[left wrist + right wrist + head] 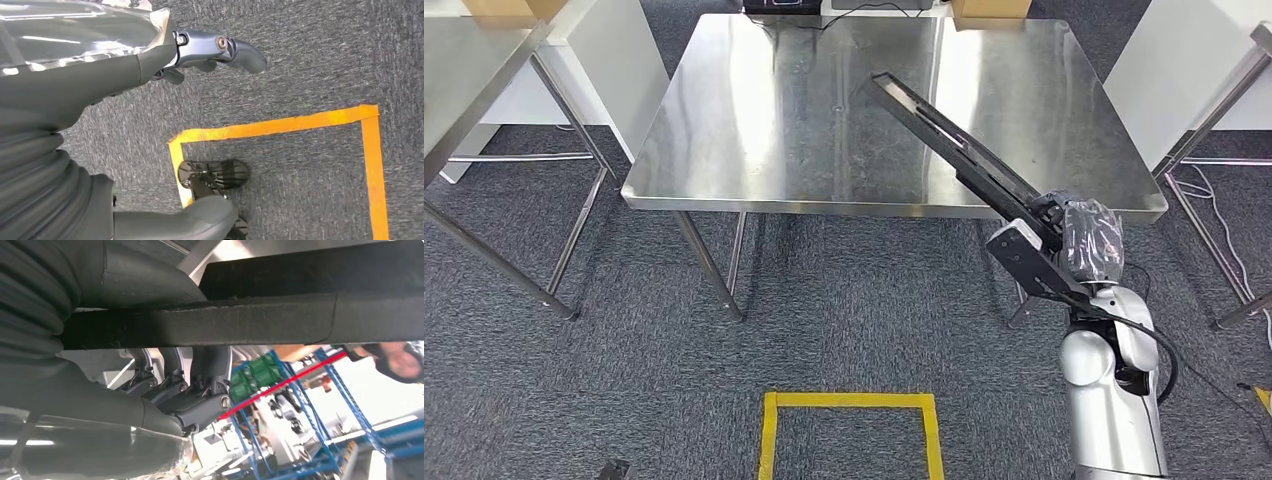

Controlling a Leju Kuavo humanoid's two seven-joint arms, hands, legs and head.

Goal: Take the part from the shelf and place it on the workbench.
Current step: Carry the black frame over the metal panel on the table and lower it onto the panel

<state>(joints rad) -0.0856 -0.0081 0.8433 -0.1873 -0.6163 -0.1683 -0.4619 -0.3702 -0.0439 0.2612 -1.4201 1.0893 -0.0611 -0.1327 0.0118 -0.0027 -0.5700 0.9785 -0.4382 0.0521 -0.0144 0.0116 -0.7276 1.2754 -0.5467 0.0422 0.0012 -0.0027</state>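
The right hand (1064,235), wrapped in clear film at the end of the silver right arm (1114,400), grips one end of the part (954,150), a long, flat black bar. In the right wrist view the dark fingers (200,390) curl around one face of the part (280,315) while the thick thumb (140,275) lies against the opposite face, so the bar is clamped between them. From the fingers the part runs away from the robot at a slant, its far end out over the workbench (754,130), a stainless steel table with a reflective top. Whether that far end touches the top or hovers just above it cannot be told. The held end, at the fingers, lies at the near edge of the workbench, close to its near right corner. The left hand (200,55) hangs beside the robot's body above grey carpet; its fingers (240,50) are slightly bent and apart, and nothing sits between them. Past those fingers a yellow tape outline (300,120) marks a rectangle on the carpet, and it also appears in the head view (849,405) on the floor short of the workbench. Beyond the right hand's fingers, in the right wrist view, blue shelving (320,405) stands well apart, with green items (255,375) stacked on it.
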